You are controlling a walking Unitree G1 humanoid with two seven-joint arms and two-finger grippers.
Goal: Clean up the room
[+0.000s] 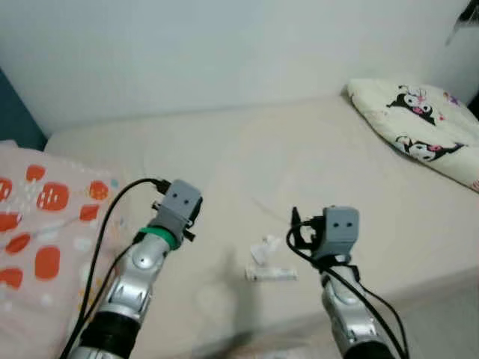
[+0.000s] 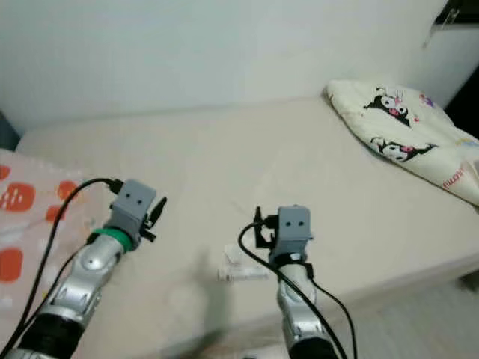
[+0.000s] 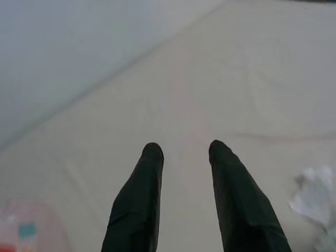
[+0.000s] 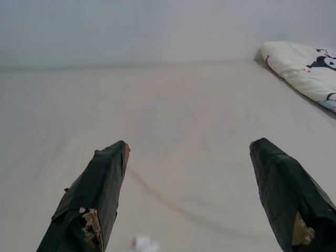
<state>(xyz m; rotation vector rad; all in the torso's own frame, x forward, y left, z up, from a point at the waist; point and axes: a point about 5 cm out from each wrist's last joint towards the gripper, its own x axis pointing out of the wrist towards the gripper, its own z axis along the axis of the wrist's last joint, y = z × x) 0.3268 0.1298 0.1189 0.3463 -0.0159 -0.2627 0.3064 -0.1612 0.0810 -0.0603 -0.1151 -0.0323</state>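
A crumpled white wrapper (image 1: 266,247) and a small white packet (image 1: 271,274) lie on the beige bed sheet (image 1: 299,157), near the bed's front edge and between my two arms. My left gripper (image 3: 184,149) hovers over the sheet to the left of the litter, open and holding nothing; the wrapper (image 3: 315,194) appears at the edge of its wrist view. To the right of the litter my right gripper (image 4: 191,149) is held well above the sheet, its fingers spread wide with nothing between them. A scrap of the white litter (image 4: 146,243) lies well below those fingers.
A cream pillow with black cartoon figures (image 1: 419,123) lies at the far right of the bed. A pink blanket with orange-red patches (image 1: 37,217) covers the left end. A white wall (image 1: 224,45) runs behind the bed. Floor (image 2: 419,314) lies in front at the right.
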